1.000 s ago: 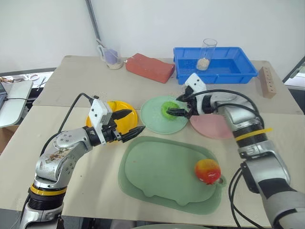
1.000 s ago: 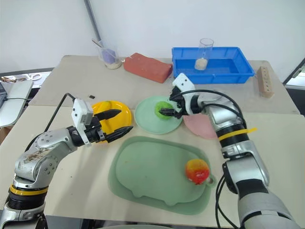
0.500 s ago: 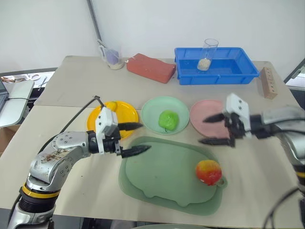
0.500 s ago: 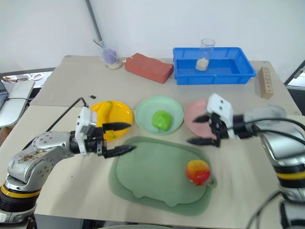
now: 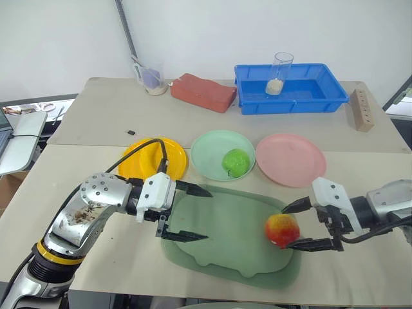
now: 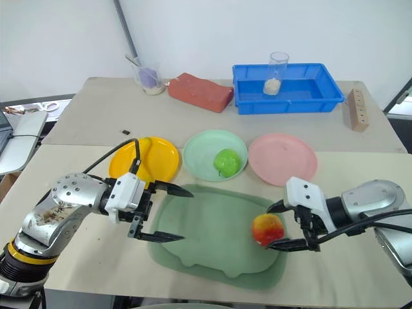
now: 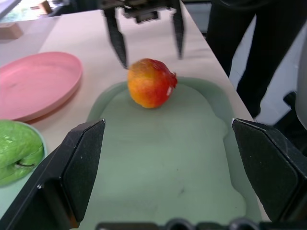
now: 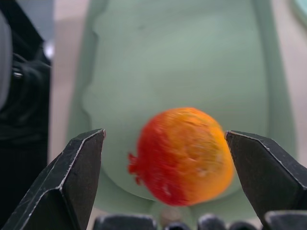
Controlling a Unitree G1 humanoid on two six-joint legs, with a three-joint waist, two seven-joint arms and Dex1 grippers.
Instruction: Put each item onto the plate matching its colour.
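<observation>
The round red-and-yellow toy apple (image 5: 281, 230) sits on the dull-green oblong tray (image 5: 219, 225). My right gripper (image 5: 308, 225), a second ago at the green plate, now brackets it with fingers spread; my left gripper (image 5: 193, 214) is spread too.

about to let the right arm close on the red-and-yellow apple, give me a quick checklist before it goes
1. Right gripper open: ok, its fingers stand wide apart.
2. Red-and-yellow apple between the right fingers: ok, one finger on each side in the right wrist view.
3. Fingers touching the apple: cannot tell.
4. Apple resting on the green tray: ok, near the tray's right end.
5. Pink plate bare and ready to receive it: ok.
6. Left gripper out of the way: ok, open over the tray's left end, apart from the apple.
7. Green apple already on the mint plate: ok.
</observation>
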